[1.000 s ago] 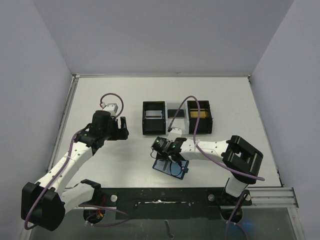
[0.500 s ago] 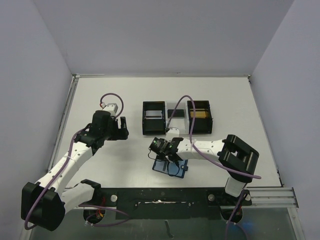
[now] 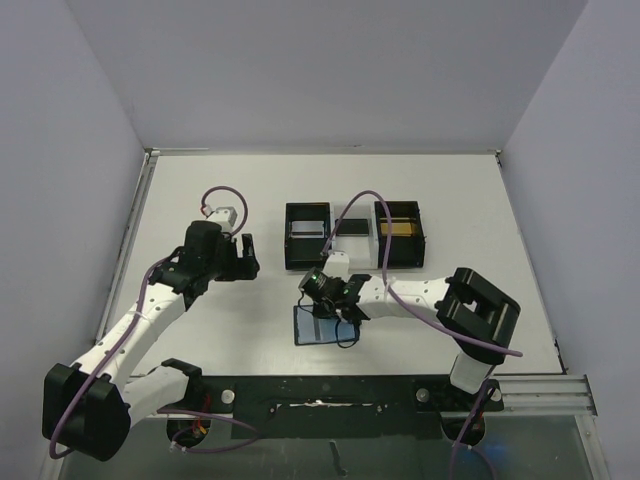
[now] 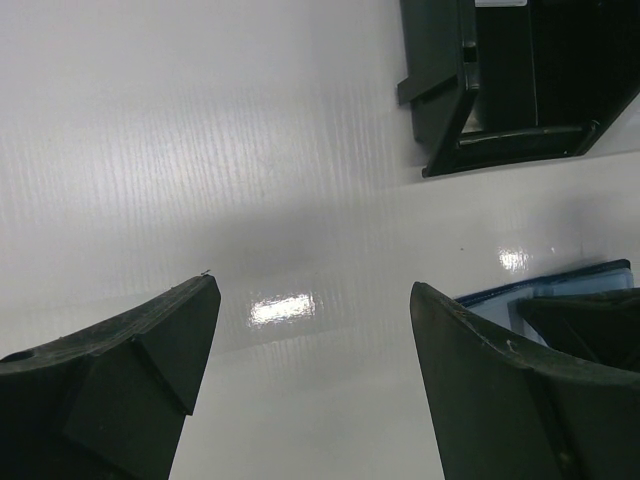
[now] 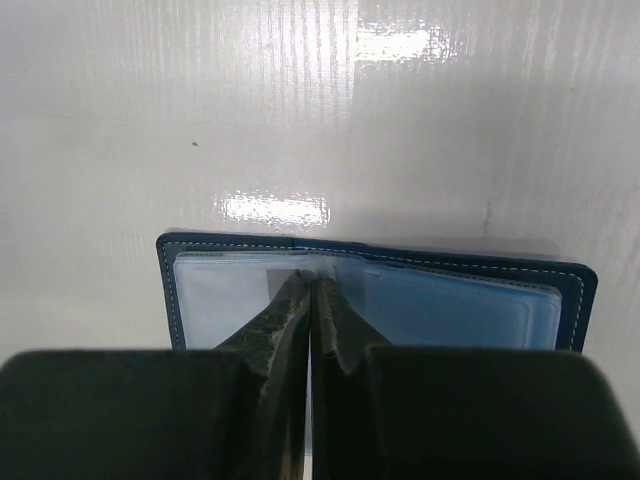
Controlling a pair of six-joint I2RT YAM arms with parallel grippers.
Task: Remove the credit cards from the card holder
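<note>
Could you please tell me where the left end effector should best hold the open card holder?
Probably its left edge, approached from the left: the card holder lies open and flat, that edge is clear, and the right end effector is shut over its middle.

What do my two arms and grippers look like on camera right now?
Both are white tubular links with blocky black joints: left arm, right arm. A purple cable loops along each. The left gripper and right gripper have matte black, wedge-shaped fingers. No markings are readable.
</note>
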